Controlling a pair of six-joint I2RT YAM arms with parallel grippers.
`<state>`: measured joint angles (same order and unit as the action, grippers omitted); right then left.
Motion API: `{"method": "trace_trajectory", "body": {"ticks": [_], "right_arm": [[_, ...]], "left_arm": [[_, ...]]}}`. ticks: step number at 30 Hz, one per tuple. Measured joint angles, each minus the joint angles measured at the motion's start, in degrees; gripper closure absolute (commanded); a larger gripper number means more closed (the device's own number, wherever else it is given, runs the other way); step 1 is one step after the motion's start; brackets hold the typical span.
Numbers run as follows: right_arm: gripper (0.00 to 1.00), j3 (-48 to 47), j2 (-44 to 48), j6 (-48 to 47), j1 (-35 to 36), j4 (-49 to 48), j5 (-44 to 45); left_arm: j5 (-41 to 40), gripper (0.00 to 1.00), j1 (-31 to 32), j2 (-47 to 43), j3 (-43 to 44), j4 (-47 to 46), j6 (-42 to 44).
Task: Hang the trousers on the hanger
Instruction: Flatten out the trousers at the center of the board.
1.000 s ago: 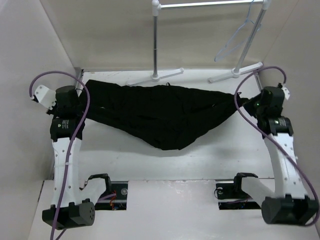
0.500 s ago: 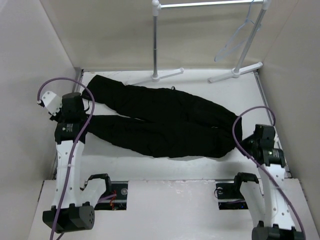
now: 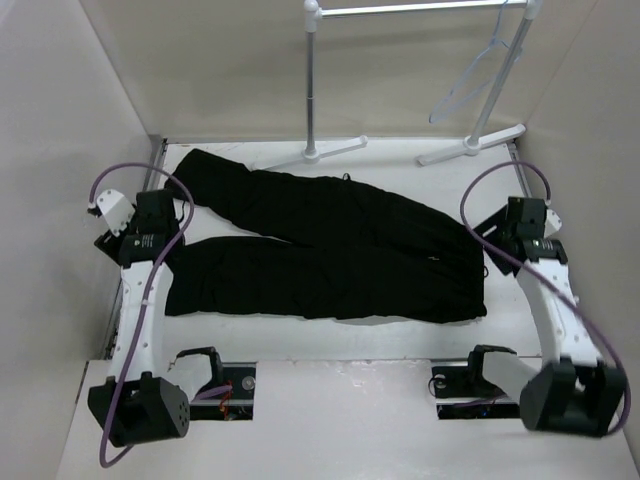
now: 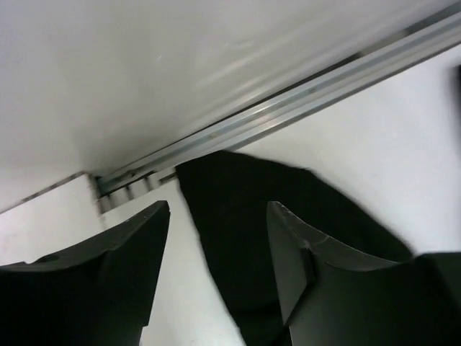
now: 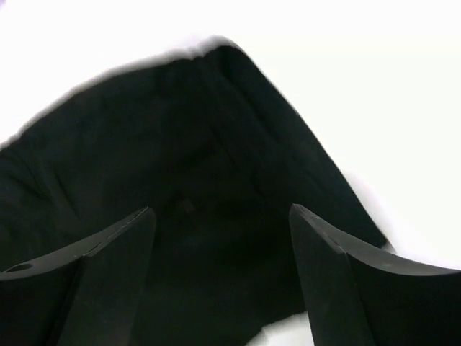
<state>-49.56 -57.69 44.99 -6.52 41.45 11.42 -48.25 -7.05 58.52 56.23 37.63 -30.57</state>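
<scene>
The black trousers [image 3: 330,250] lie flat on the white table, legs running left and waist to the right. My left gripper [image 3: 170,220] hovers by the leg ends, open. In the left wrist view its jaws [image 4: 217,207] stand apart above a leg end [image 4: 245,216], gripping nothing. At the waist end my right gripper [image 3: 497,232] is open too. The right wrist view shows its jaws [image 5: 222,209] wide apart over the dark cloth [image 5: 202,144], not touching it. The pale hanger [image 3: 468,82] hangs from the rack's top bar at the back right.
A white clothes rack [image 3: 312,80] stands at the back, its feet [image 3: 470,145] resting on the table's far edge. Walls close in on the left and right. A metal rail [image 4: 302,104] runs along the left wall's foot.
Both grippers held the trousers stretched in the air, then lowered them. Both have now opened and let go, and the trousers lie spread flat on the table.
</scene>
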Motion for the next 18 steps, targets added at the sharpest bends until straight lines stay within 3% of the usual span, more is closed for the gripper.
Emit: {"method": "trace_trajectory", "body": {"ticks": [4, 7, 9, 10, 12, 17, 18], "right_arm": [[0.26, -3.0, -17.0, -1.8, -5.4, -11.8, -2.4], [0.34, -3.6, -26.4, -2.3, -8.7, -17.0, -4.2], [0.37, -3.6, -29.8, -2.4, -9.6, -18.5, -5.4], [0.46, -3.6, -30.9, -2.6, -9.6, -19.3, -5.9], [0.53, -3.9, -32.6, -2.8, -9.6, -20.5, -7.4], [0.46, -6.3, -37.3, -2.4, -9.6, -23.9, -10.8], [0.52, -6.5, -37.9, -2.2, -9.5, -24.4, -11.1]], "left_arm": [[2.4, 0.42, 4.5, 3.1, 7.9, -2.1, -0.7], [5.8, 0.42, 8.5, 2.6, 8.6, -3.8, -1.4], [8.8, 0.42, 10.8, 2.4, 7.5, -4.7, -2.3], [10.5, 0.42, 11.7, 2.4, 6.3, -5.3, -2.9], [13.9, 0.42, 12.9, 2.4, 3.3, -6.1, -3.9], [20.8, 0.42, 12.9, 4.4, -1.3, -6.8, -5.6], [21.6, 0.42, 12.9, 5.0, -1.4, -7.2, -5.8]]}}
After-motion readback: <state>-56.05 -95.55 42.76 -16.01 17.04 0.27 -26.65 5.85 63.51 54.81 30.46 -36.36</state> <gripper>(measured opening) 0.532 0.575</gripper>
